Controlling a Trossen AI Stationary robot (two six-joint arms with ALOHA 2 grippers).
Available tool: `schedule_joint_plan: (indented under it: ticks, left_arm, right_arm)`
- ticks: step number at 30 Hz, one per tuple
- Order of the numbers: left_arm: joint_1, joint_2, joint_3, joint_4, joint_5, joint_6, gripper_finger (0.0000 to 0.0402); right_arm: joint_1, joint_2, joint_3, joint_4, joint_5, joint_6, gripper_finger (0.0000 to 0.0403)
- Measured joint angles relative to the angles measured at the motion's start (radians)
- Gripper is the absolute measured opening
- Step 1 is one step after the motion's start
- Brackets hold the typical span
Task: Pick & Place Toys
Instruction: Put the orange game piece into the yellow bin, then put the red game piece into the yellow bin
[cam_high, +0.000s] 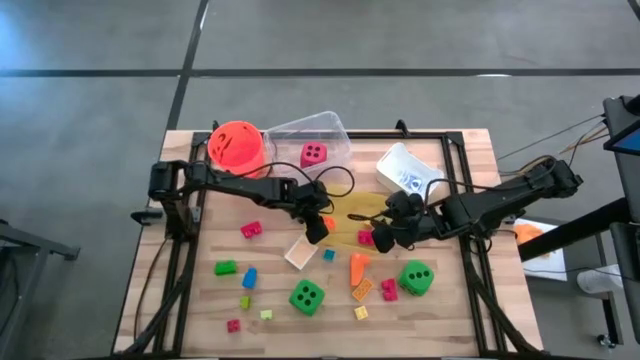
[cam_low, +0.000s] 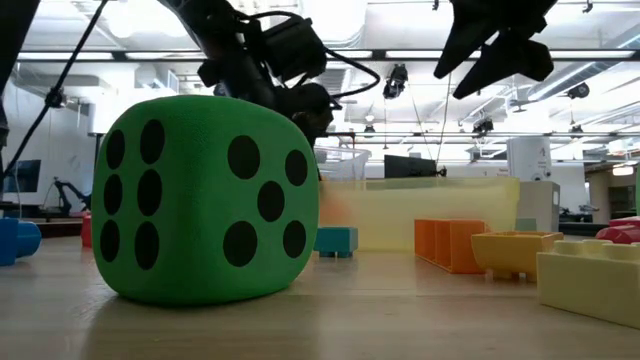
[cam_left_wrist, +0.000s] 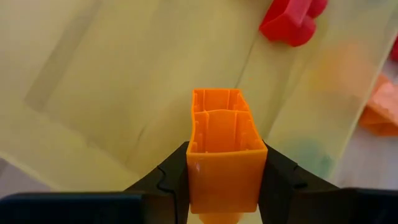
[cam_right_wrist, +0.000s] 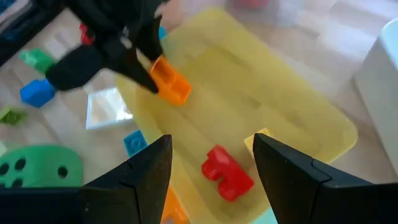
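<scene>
My left gripper (cam_left_wrist: 225, 186) is shut on an orange block (cam_left_wrist: 225, 152) above the yellow tray (cam_left_wrist: 124, 93); the block also shows in the right wrist view (cam_right_wrist: 169, 79). My right gripper (cam_right_wrist: 211, 142) is open and empty above the tray's near part (cam_right_wrist: 280, 118), over a red block (cam_right_wrist: 227, 173) that lies in the tray. Other toys lie on the table: two green dice (cam_high: 307, 296) (cam_high: 416, 277), and green (cam_high: 226, 267), blue (cam_high: 249, 277) and pink (cam_high: 251, 229) blocks. A pink die (cam_high: 313, 153) sits in the clear tray (cam_high: 330, 128). My left gripper pinches the orange block between its two fingers, on its two long sides (cam_left_wrist: 198, 177) near one end. The fingers (cam_left_wrist: 283, 180) lie along the block, whose open, hollow end sticks out past them. It hangs clear above the yellow tray.
An orange bucket (cam_high: 237, 143) stands at the far left, a white tray (cam_high: 405, 168) at the far right. A small clear square piece (cam_high: 300, 252) lies beside the yellow tray. The near green die (cam_low: 205, 200) fills much of the low view.
</scene>
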Motion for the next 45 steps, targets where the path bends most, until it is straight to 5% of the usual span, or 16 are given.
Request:
schedule_joint_plan:
  ticks: [20, 45]
  left_arm:
    - [0.000, 0.000, -0.021, 0.007, 0.000, -0.029, 0.0124]
    - [0.026, -0.005, 0.051, -0.028, 0.020, -0.056, 0.0322]
  right_arm:
    - [0.059, -0.016, 0.003, -0.004, 0.095, -0.018, 0.0221]
    - [0.059, -0.015, 0.002, -0.010, 0.095, -0.026, 0.0221]
